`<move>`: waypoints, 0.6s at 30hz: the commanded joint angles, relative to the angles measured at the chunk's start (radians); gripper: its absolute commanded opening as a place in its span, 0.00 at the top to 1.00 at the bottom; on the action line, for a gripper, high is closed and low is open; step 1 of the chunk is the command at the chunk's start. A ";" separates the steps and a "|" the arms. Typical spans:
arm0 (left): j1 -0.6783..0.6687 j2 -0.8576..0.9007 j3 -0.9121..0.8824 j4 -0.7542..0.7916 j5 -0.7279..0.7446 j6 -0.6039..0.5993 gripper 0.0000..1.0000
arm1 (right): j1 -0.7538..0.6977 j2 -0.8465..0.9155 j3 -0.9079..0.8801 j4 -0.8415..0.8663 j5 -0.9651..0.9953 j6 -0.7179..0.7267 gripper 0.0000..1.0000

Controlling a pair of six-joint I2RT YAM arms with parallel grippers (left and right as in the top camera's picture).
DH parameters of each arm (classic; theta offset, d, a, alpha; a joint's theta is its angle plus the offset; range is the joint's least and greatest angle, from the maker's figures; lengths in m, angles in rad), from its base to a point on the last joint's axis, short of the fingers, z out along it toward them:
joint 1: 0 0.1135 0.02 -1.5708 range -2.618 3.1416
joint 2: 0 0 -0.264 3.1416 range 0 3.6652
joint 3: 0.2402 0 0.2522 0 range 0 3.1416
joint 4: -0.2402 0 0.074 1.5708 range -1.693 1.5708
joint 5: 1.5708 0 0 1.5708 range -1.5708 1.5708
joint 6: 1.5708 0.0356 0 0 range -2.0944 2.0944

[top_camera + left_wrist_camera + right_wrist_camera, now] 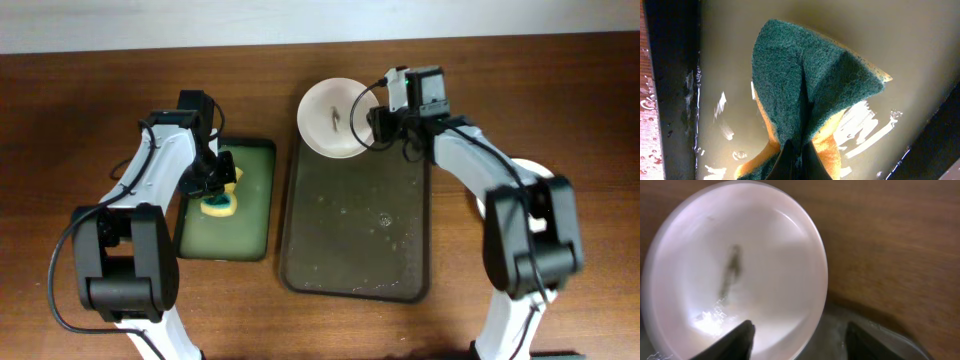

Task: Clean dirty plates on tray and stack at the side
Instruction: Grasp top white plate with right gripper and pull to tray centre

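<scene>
Sponge (805, 85) is hanging pinched in the left gripper (799, 162) over the green tray (255, 200); the white plate (335, 118) is lying unwiped at the far end of the brown tray (350, 230), right gripper (800, 337) standing open astride its rim; wiping and stacking are seemingly remaining.

Overhead: high, looking straight down on the desk (90, 70), whole scene in view. Left wrist: very close, facing down at sponge (810, 85). Right wrist: close on plate (735, 275). Overhead shares both with them, small.

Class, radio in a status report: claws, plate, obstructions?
Left claw shut on sponge. Right claw open at dirty plate rim, tray far end. No obstruction seen.
</scene>
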 commanded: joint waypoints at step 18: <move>0.001 -0.014 0.002 -0.034 0.008 0.065 1.00 | -0.005 -0.373 -0.105 -0.901 0.076 0.281 0.96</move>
